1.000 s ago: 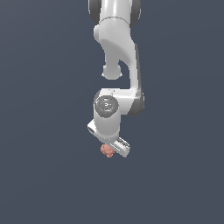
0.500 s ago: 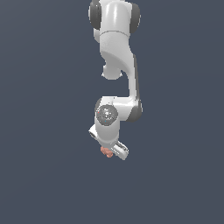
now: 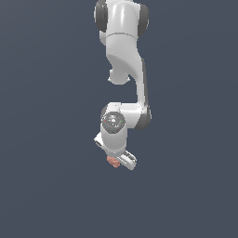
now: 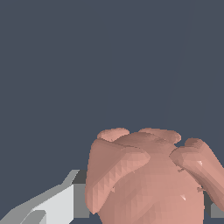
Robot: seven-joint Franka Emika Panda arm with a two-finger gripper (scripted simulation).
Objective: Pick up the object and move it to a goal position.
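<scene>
Lowered since earlier, the gripper [image 3: 117, 161] holds the object [image 3: 112, 161] pinched between its closed fingers [image 4: 52, 205].

Exterior view: distant, takes in most of the arm [image 3: 123, 69].
Wrist view: very close.
Shared: pink object [image 3: 113, 161] [image 4: 148, 179].

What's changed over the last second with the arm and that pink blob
The gripper moved down slightly and turned a little at the wrist, carrying the salmon-pink knobbly blob with it. The arm's upper links swung somewhat too. The blob stays between the fingers, nothing let go.
</scene>
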